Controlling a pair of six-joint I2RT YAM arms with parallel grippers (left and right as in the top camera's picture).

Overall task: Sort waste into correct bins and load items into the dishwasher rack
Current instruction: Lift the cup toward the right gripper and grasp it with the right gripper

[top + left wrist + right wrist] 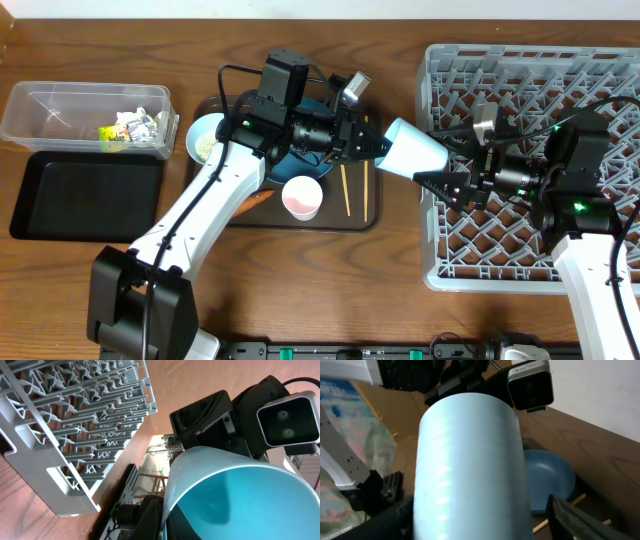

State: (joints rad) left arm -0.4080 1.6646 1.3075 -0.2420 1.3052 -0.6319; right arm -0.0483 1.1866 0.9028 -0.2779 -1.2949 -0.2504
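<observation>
Between the brown serving tray (300, 223) and the grey dishwasher rack (520, 75), the light blue cup (415, 150) hangs on its side above the wooden surface (330, 290); the left end effector (378, 146) is clamped on its rim; the right end effector (435, 157) stands wide, one finger on either side of the cup's base end, with a gap showing on one side in the right wrist view; on the serving tray sit the pale pink cup (302, 197), two chopsticks (346, 190), the large dark blue bowl (547, 480) and the small light blue bowl (205, 137); farther left lie the clear tub (60, 105) and the black tray (85, 195).
</observation>
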